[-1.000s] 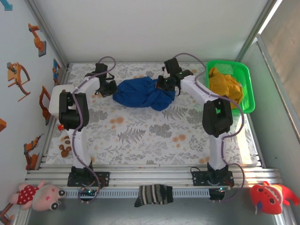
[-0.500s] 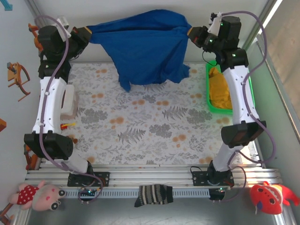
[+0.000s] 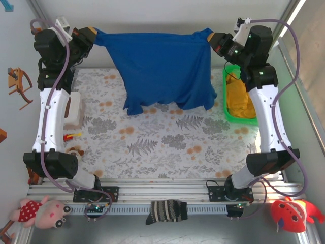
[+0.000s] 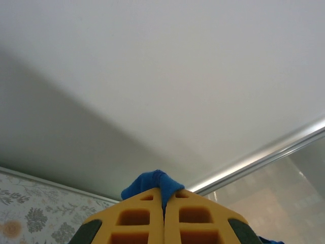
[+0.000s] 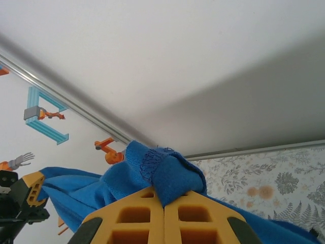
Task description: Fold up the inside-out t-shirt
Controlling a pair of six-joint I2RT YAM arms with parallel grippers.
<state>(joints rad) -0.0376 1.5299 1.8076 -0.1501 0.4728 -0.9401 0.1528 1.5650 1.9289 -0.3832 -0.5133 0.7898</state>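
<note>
A striped sock [image 3: 166, 211] lies on the frame rail at the near edge, between the two arm bases. Beyond it is the flower-patterned table [image 3: 152, 147].

Over the table's far half the blue t-shirt [image 3: 162, 66] hangs spread out like a curtain, strung between the two raised grippers. Whether its lower edge touches the table cannot be told. The left gripper [image 3: 91, 36] grips one top corner and the right gripper [image 3: 215, 39] the other.

Below the right gripper stands a green basket [image 3: 227, 109] with a yellow garment [image 3: 242, 96] in it.

The overhead view gives the shirt's hanging shape, and the wrist cameras show the grips. At the left wrist the yellow fingers [image 4: 137, 218] are pressed together on a small blue tuft past the tips. At the right wrist they pinch a thicker bunch with a stitched seam, and cloth runs off from it toward the other gripper.
</note>
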